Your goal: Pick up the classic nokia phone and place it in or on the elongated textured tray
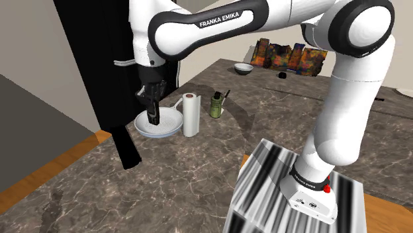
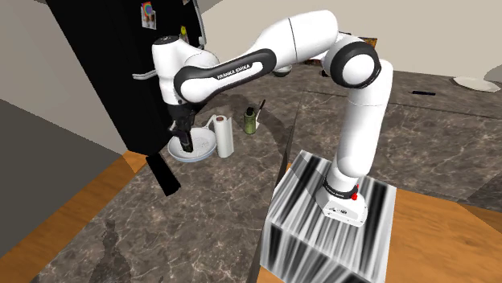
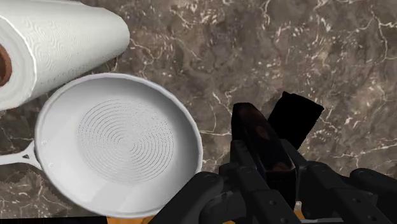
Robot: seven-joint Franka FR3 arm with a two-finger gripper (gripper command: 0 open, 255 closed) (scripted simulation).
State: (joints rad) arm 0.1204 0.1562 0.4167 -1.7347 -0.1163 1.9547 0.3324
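a: as we scan from the shoulder view's left, what have we got?
b: our gripper (image 1: 153, 109), clamped tight on the dark phone (image 1: 154, 120), hangs it by the white pan (image 1: 171, 123); a paper roll (image 1: 191, 114) stands just right of that.

Phone (image 3: 259, 143): dark slim slab, glossy face with brownish glints, details too dark to read. Clasped between black fingers of gripper (image 3: 264, 160), standing lengthwise out past fingertips, lifted clear of marble counter (image 3: 305, 51). Wrist view: its tip sits just beside pan rim, counter beyond it.

Tray (image 3: 127, 137): black, long, narrow. Lies flat on counter, near its edge, away from paper towel roll (image 1: 191, 114). Shoulder view: tray (image 1: 173, 126) below and left of hand.
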